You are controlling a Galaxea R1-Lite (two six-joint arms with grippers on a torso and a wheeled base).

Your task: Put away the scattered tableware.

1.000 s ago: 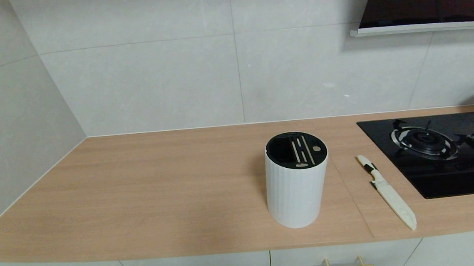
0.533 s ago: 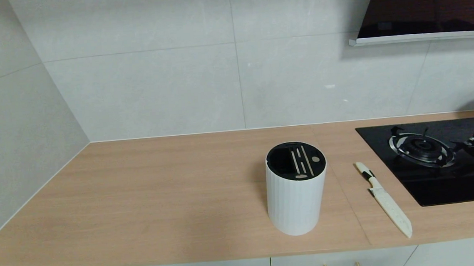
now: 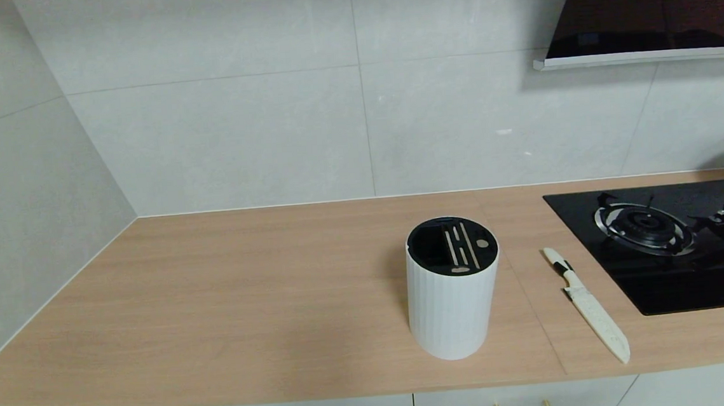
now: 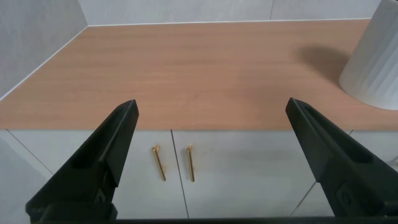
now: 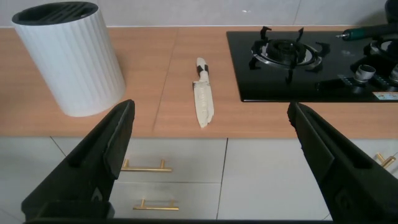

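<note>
Broadly, a long wooden countertop runs along the tiled wall, with a black gas hob set into its right end under a dark range hood. Near the middle of the counter a white ribbed knife holder stands upright, its black slotted top facing up. The knife lies flat on the bare wood between the holder and the hob, touching neither, with its cream handle and black band toward the wall and its pale speckled blade pointing at the front edge. The right gripper hangs out in front of the cabinet doors, off the counter and well apart from the knife. Its fingers are spread wide with nothing between them, and the knife shows through that gap, farther in on the counter. The left gripper is likewise spread wide and holds nothing. It faces the bare left stretch of the counter with the holder off at one side, above two small brass cabinet handles.
</note>
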